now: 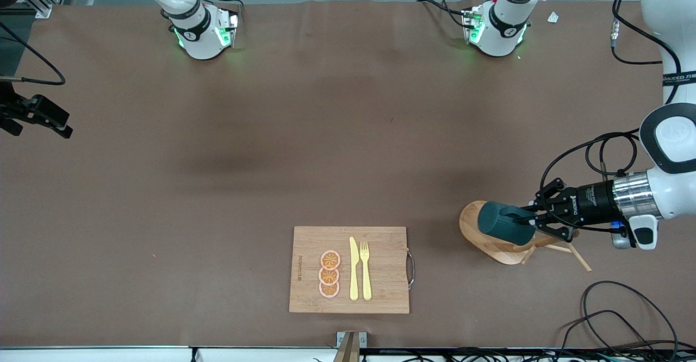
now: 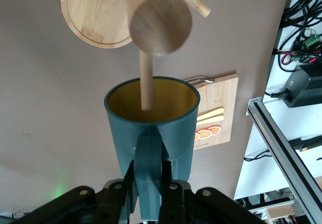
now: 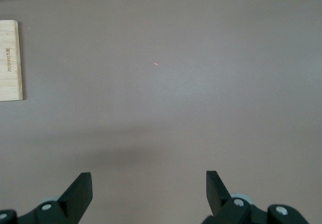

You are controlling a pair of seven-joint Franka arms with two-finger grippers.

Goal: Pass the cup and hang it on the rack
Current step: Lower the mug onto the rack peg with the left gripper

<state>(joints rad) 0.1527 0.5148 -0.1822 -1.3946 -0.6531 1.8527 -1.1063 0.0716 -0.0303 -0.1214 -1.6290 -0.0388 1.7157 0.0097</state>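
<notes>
A cutting board [image 1: 349, 269] lies near the surface's [image 1: 217, 188] front edge. My left fingers [image 2: 167, 181] clench the cup's [image 1: 505, 223] handle over the rack [image 1: 492, 242]; the wrist view shows a peg [image 2: 146, 80] entering its mouth. My right gripper [image 3: 148, 191] waits, fingers spread over bare surface.

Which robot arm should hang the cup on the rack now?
The left one. Its gripper is shut on the cup's handle, right over the rack. The right gripper is open over bare table.
</notes>
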